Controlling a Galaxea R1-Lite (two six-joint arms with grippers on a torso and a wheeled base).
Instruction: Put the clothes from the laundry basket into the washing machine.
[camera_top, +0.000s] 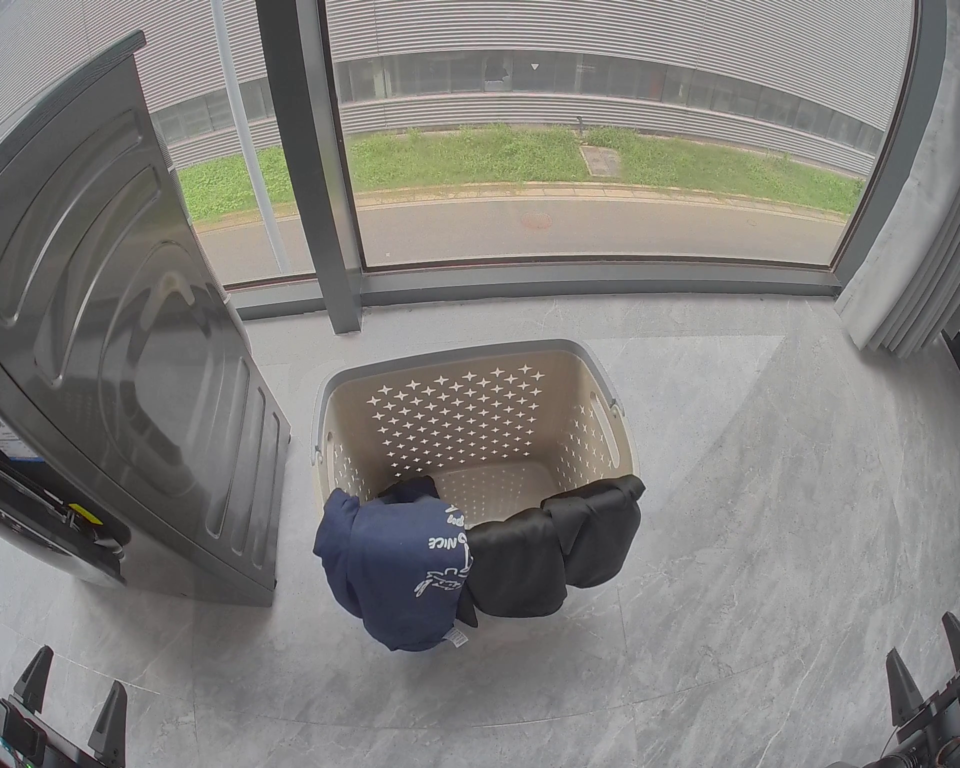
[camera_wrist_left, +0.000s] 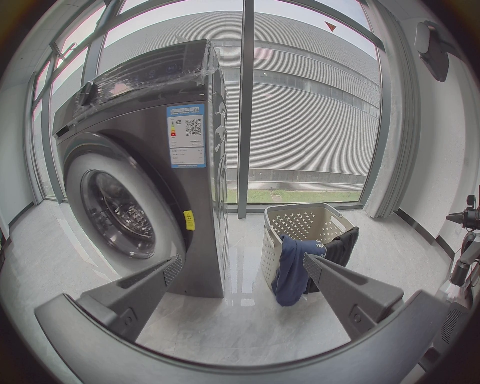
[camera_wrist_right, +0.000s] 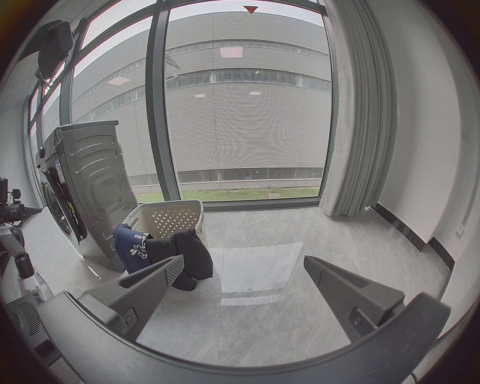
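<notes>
Two over laundry basket (camera_top: 470, 352) rim — navy garment (camera_top: 395, 572), black garment (camera_top: 550, 562).

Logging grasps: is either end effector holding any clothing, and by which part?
Nothing held: left end effector and right end effector are open, empty.

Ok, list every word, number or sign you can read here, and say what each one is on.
Label on the washing machine front: a square code and fine print, too small to read.
White print on the navy garment over the laundry basket rim: "NICE", the rest creased, unclear.
Yellow sticker by the drum: nothing legible.
</notes>
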